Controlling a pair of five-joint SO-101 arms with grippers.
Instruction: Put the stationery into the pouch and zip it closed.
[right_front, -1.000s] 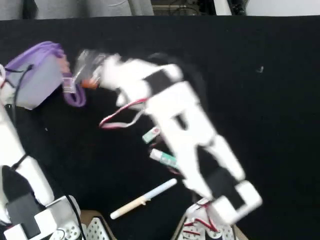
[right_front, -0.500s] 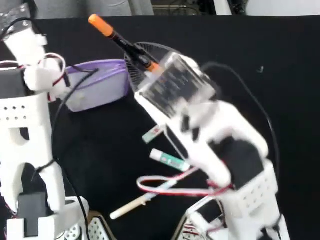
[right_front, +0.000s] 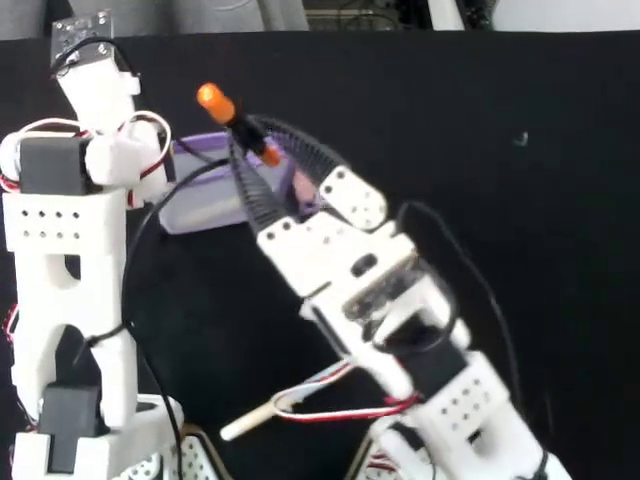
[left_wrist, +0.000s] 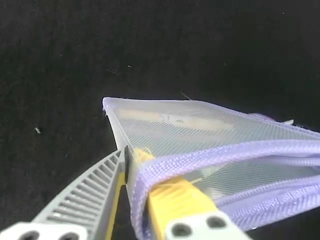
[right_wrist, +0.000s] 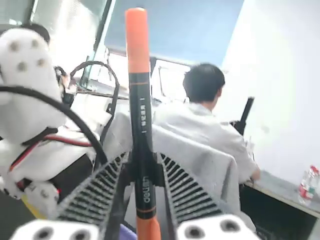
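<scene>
My left gripper (left_wrist: 131, 180) is shut on the purple zipper edge of the translucent mesh pouch (left_wrist: 200, 135), holding it off the black table. From above, the pouch (right_front: 200, 205) hangs beside the tall left arm, at the back left. My right gripper (right_wrist: 142, 170) is shut on a black pen with an orange cap (right_wrist: 140, 115). In the high view that pen (right_front: 240, 125) points up and to the left, cap end highest. The right gripper (right_front: 262, 185) sits right over the pouch's near end. What lies inside the pouch looks long, pale and pen-like.
A cream and pale-blue pen (right_front: 250, 422) lies on the table near the front edge, between the two arm bases. The right arm's body covers the table's middle. Bare black table (right_front: 540, 180) stretches to the right.
The right arm has swung back from the pouch and turned the orange-capped pen upward, then lowered it toward the pouch's near end. The left arm moved right, carrying the pouch.
</scene>
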